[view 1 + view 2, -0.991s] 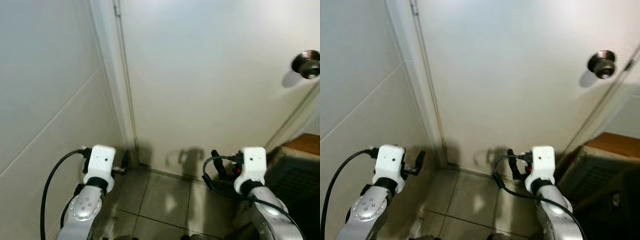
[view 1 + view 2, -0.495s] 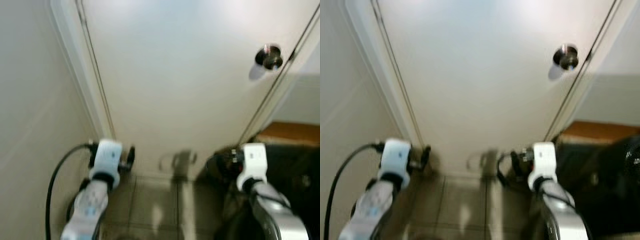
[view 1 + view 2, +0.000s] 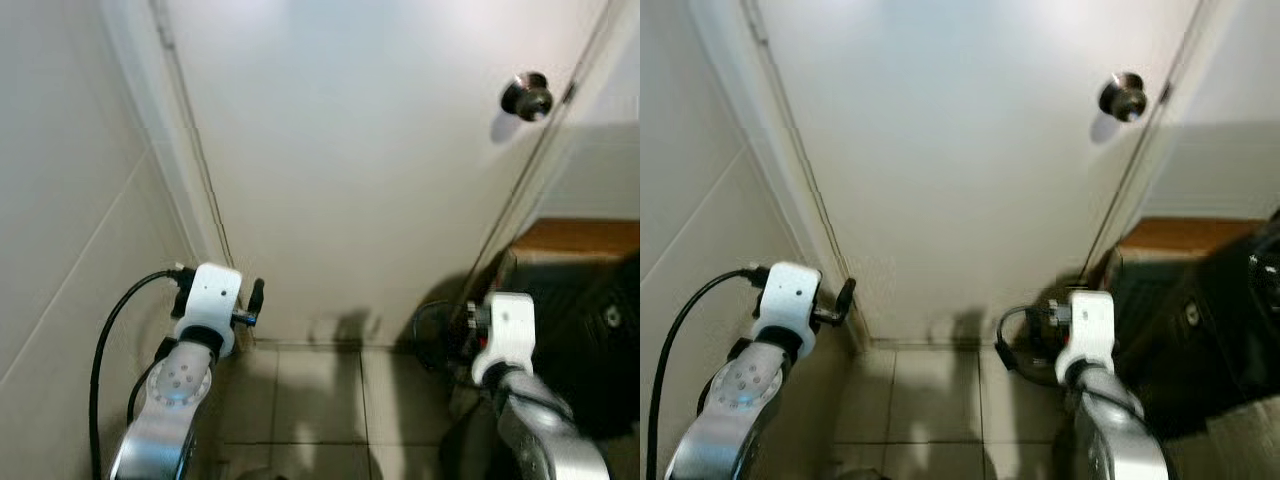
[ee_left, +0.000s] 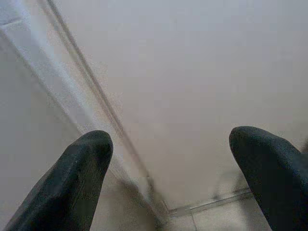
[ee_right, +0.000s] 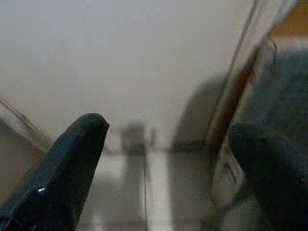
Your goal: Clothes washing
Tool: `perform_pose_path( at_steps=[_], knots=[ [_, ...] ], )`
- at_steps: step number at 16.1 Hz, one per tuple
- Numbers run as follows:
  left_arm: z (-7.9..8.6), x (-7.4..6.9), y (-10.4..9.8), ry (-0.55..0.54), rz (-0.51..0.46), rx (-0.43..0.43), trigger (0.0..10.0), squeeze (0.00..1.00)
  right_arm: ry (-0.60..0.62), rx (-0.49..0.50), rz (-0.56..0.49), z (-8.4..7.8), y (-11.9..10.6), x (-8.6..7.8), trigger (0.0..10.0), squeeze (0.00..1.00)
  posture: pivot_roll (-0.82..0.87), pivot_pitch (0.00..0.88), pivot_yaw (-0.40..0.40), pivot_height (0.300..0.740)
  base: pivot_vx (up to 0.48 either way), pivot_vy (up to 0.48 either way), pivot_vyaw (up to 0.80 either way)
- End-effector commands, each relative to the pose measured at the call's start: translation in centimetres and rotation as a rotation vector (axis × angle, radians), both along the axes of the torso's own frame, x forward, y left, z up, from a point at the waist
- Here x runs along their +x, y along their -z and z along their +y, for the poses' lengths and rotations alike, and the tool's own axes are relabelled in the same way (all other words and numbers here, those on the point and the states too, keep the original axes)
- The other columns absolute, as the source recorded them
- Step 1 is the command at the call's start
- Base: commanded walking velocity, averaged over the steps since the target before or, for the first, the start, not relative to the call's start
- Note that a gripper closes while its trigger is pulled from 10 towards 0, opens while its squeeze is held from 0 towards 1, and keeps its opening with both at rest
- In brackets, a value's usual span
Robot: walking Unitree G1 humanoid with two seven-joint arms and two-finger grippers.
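No clothes or washing machine can be made out. I face a closed white door with a round metal knob at its upper right. My left gripper is held up near the door frame, its two black fingers wide apart with nothing between them. My right gripper is raised low by the door's right edge, open and empty; its far finger blends into a dark thing behind it. Both white wrists show in the head views, the left arm and the right arm.
A pale tiled wall closes in on the left. To the right, past the door's edge, stands a dark bulky object below a brown wooden surface. Beige floor tiles lie at the door's foot.
The camera has swung to the right: the knob sits further left in the picture and more of the dark object shows. Both arms keep their raised pose.
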State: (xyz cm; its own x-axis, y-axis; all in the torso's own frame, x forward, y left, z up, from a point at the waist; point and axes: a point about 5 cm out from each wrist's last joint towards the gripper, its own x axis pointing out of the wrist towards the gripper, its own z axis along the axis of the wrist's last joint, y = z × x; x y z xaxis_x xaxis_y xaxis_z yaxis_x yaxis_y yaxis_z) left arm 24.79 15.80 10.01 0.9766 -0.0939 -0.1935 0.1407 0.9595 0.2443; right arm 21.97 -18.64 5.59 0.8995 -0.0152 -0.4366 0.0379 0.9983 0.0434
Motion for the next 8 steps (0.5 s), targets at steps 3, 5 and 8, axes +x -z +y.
perform_pose_path(
  at_steps=[3, 5, 8],
  knots=[
    [-0.3, -0.2, 0.4, -0.008, 0.019, 0.009, 10.0, 0.0, -0.045, -0.027, -0.034, 0.2, -0.7, -0.5, 10.0, 0.0, -0.03, 0.0, 0.044, 0.719, 0.0, 0.0, 0.0],
    [-1.5, -0.5, 0.6, 0.043, 0.013, 0.015, 10.0, 0.0, -0.026, -0.032, -0.022, -0.7, -0.5, -0.4, 10.0, 0.0, -0.04, 0.0, 0.008, 0.719, 0.0, 0.24, -0.4],
    [-1.4, -0.7, 0.6, 0.019, 0.014, 0.016, 10.0, 0.0, -0.043, -0.033, -0.032, -0.5, -1.0, 0.1, 10.0, 0.0, -0.03, 0.0, -0.014, 0.719, 0.0, 0.48, -0.8]
  ],
)
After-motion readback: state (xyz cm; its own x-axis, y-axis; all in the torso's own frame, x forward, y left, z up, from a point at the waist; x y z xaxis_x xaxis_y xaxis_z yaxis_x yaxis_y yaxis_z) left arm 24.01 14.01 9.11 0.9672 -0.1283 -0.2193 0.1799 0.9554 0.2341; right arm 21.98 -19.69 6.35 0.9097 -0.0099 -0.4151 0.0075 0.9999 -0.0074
